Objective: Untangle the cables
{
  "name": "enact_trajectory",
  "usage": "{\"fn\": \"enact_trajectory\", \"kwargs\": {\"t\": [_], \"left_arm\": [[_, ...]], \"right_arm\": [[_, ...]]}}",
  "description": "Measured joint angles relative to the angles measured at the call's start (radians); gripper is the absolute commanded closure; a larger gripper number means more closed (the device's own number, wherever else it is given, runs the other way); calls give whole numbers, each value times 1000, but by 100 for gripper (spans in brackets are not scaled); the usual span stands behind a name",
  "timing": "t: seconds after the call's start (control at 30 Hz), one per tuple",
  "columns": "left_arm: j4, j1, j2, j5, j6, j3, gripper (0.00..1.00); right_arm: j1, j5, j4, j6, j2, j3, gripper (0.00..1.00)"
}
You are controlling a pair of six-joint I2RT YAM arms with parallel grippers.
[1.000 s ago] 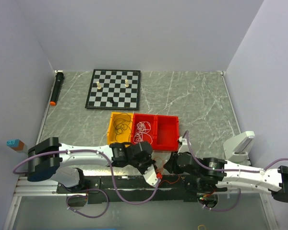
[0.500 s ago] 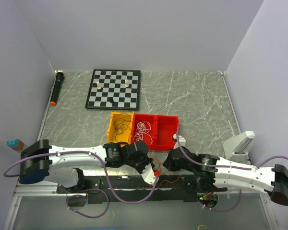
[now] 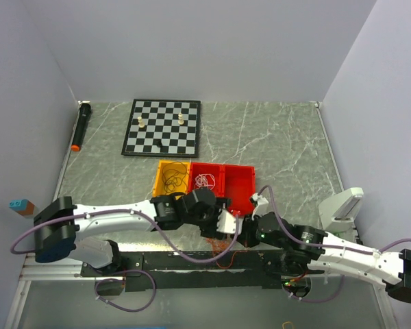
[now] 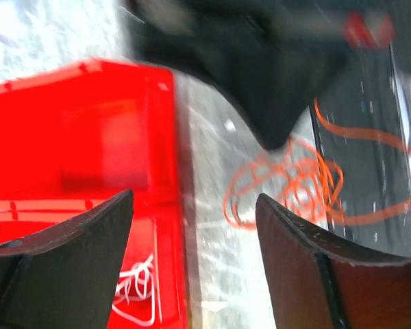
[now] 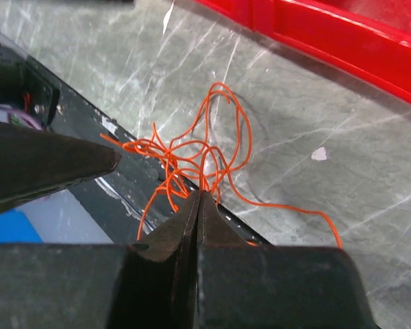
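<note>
Orange cable (image 5: pixel 192 154): a loose tangle at the near edge of the tabletop, bottom centre of the top view, partly over the black base rail (image 3: pixel 164 264). It has no clear long axis. In the right wrist view its loops rise toward the upper centre and one strand trails to the lower right.
Right fingers (image 5: pixel 198 205): pressed together, pinching strands of the orange cable at their tip.
Left fingers (image 4: pixel 301 253): spread wide with nothing between them, above the tabletop, with the tangle right of centre in their view.
White cable (image 3: pixel 204 181): coiled in the left compartment of the red bin (image 3: pixel 237 199), middle of the top view.
Black cable (image 3: pixel 171 179): looped in the yellow bin (image 3: pixel 157 184), touching the red bin's left side.
Tabletop (image 3: pixel 274 144): grey marble pattern with pale veins.
Far side: a chessboard (image 3: pixel 162 127) with two pale pieces stands upper centre. A black torch with an orange end (image 3: pixel 81 125) lies along the left edge.
Room: plain pale lilac walls on three sides.
</note>
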Motion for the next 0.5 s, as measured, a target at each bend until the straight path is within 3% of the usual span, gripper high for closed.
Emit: {"fn": "enact_trajectory", "kwargs": {"t": [0.23,0.5], "left_arm": [[14,55,63,43,-148,71,46],[10,72,106,85,-178,71,65]], "right_arm": [[95,51,-33,-40,-63,1,100],[128,152,-145,-91,-206,124,100]]}}
